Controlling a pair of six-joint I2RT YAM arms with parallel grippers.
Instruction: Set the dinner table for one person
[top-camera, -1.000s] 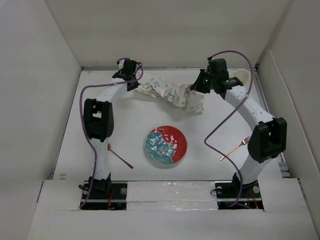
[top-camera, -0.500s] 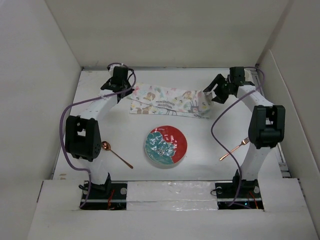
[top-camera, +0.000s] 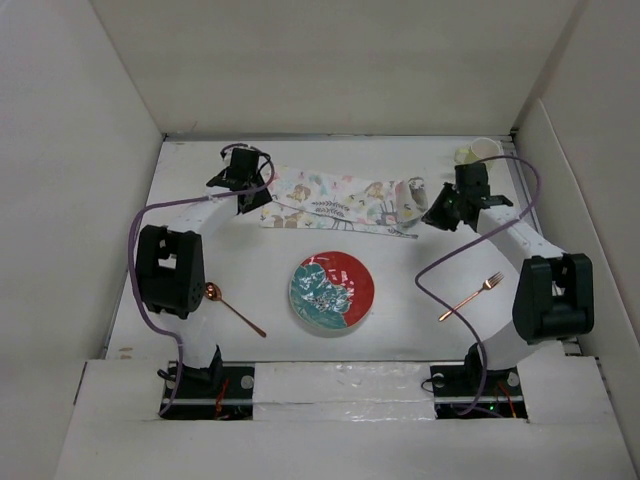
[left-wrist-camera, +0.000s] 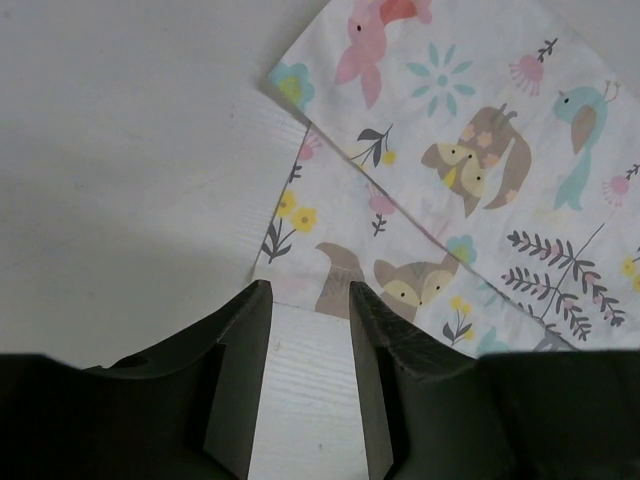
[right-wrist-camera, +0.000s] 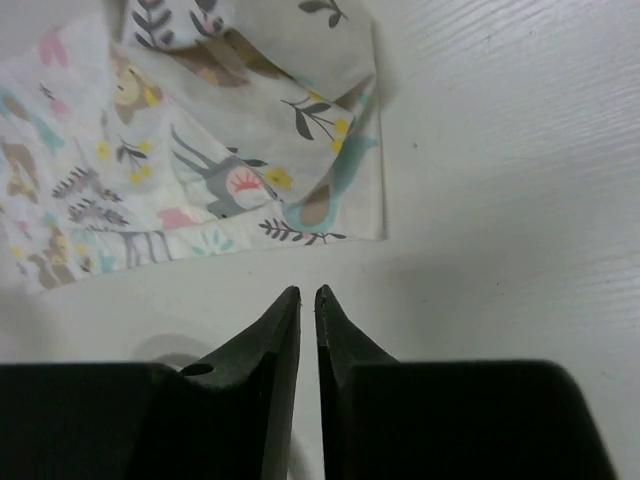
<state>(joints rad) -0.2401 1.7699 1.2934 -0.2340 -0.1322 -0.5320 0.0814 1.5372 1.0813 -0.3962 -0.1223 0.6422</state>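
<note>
White walls closed in the dinner table (top-camera: 270, 250), a plain matte white surface with the arms bolted at its near edge. The animal-and-leaf placemat (top-camera: 335, 200) lay across the far half, doubled over on itself, its long axis running left to right between the two claws. The left gripper (left-wrist-camera: 307, 292) stood at the mat's left end with its jaws moderately apart and nothing held. The lower layer's hem came right up to its fingertips, though contact could not be told, and the rest of the cloth stretched ahead and to the right. The right gripper (right-wrist-camera: 307, 292) was at the opposite end, jaws drawn in to a thin slit and empty, with the folded right edge a little ahead across a strip of bare table. Each arm was therefore nearer its own end, and spreading the mat flat would probably mean opening the upper layer across that axis. Nearer the bases sat a red-and-teal plate (top-camera: 332, 290), with a copper spoon (top-camera: 235, 310) to its left and a copper fork (top-camera: 472, 296) to its right, both well apart from it. A pale cup (top-camera: 482, 150) stood in the far right corner.
</note>
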